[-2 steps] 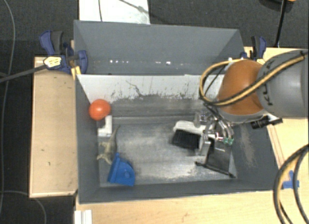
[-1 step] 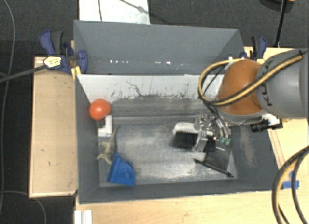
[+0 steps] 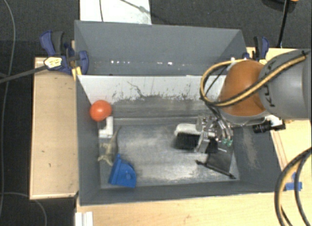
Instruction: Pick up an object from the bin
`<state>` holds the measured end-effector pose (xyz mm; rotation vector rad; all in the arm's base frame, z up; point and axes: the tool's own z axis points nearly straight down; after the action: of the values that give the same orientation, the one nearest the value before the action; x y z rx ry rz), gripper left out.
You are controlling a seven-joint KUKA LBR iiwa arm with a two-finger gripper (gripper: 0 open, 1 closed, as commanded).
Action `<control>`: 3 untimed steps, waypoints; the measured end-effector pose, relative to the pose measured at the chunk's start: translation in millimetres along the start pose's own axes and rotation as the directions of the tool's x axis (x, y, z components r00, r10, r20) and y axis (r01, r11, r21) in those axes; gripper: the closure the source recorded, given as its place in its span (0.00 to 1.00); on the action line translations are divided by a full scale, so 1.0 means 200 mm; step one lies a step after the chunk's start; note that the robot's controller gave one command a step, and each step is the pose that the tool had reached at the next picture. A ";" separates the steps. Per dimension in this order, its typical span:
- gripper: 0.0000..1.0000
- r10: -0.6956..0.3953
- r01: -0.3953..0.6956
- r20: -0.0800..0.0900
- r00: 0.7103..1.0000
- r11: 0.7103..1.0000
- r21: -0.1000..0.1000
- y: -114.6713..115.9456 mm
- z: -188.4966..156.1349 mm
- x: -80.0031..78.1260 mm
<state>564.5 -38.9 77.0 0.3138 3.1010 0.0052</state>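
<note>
A small boxy object (image 3: 186, 137) lies flat on the floor of the bin (image 3: 151, 159). Its body is black and it has a white top face. It sits just beside the hand (image 3: 213, 141), on the view's left of it; whether the two touch cannot be told. Just below the hand lies a dark flat piece (image 3: 220, 163), set askew, its thin lower edge slanting down towards the view's right.
</note>
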 end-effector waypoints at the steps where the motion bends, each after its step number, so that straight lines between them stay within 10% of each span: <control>1: 1.00 0.000 0.000 -0.001 1.000 1.000 0.000 0.00 -0.01 0.00; 3: 1.00 0.000 0.000 -0.007 1.000 1.000 0.000 0.00 -0.13 0.01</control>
<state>561.9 -38.6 103.0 0.3146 3.1084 0.0056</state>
